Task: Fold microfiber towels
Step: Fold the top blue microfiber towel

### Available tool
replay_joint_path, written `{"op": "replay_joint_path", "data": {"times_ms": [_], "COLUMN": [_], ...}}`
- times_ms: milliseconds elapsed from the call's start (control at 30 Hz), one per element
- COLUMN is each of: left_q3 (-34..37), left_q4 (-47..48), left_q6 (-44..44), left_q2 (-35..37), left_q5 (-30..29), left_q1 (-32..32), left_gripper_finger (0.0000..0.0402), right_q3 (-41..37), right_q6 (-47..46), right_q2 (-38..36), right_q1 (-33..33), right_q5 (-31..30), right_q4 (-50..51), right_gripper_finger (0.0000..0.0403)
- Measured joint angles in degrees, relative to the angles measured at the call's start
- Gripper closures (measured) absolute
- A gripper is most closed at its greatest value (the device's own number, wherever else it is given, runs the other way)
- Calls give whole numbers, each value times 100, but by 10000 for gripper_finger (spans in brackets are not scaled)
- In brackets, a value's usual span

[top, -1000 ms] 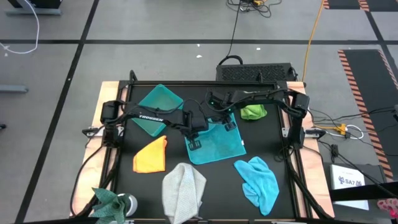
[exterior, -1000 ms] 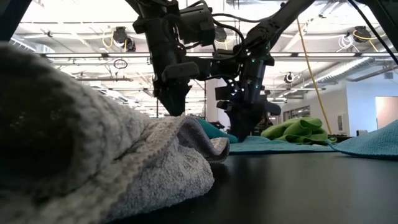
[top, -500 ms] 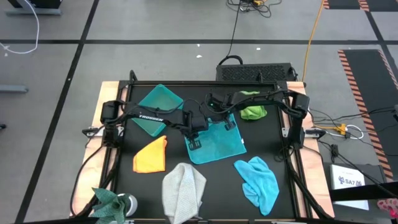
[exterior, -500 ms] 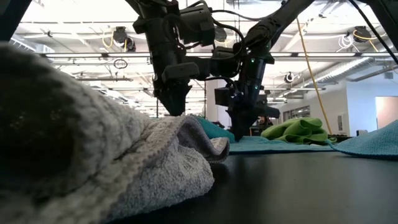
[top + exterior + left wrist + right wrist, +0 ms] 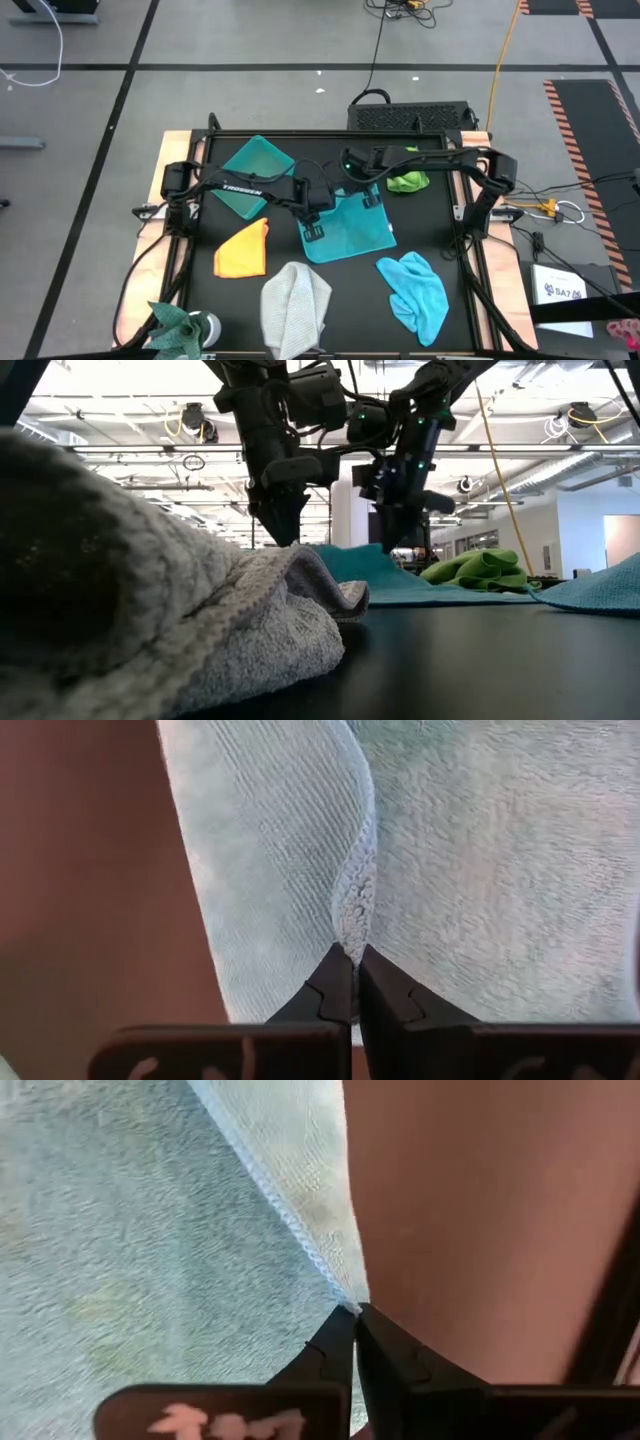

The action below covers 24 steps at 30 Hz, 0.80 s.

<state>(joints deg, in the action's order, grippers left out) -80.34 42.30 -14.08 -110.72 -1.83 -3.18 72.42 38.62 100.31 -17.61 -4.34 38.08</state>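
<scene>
The right gripper (image 5: 372, 200) has just finished closing: a moment ago its jaws were apart over the far edge of the teal towel (image 5: 350, 236), and now they are pinched together on that hem, with the corner rising off the table (image 5: 200, 245) in a small tent. The left gripper (image 5: 313, 231) is staying clamped on the towel's other far corner, cloth bunching right at its closed tips (image 5: 345, 982). With both corners held, I am judging that the fold of this towel is about to begin, carrying the far edge over toward the near one.

From the low view, the grey towel (image 5: 150, 620) is blocking most of the near table, hiding where the left jaws are meeting the cloth. The lime green towel (image 5: 407, 180) is lying just beyond the right jaws, partly under that arm. How much fabric each jaw is biting is hard to tell.
</scene>
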Motion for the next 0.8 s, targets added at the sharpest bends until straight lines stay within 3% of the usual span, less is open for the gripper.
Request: {"op": "replay_joint_path", "data": {"times_ms": [800], "left_q3": [-367], "left_q4": [436], "left_q6": [42], "left_q2": [-15], "left_q5": [178], "left_q1": [227], "left_gripper_finger": [399], "right_q3": [-350], "right_q6": [-1348], "right_q2": [-320], "right_q1": [811], "right_q5": [120], "right_q4": [656], "right_gripper_finger": [403]}}
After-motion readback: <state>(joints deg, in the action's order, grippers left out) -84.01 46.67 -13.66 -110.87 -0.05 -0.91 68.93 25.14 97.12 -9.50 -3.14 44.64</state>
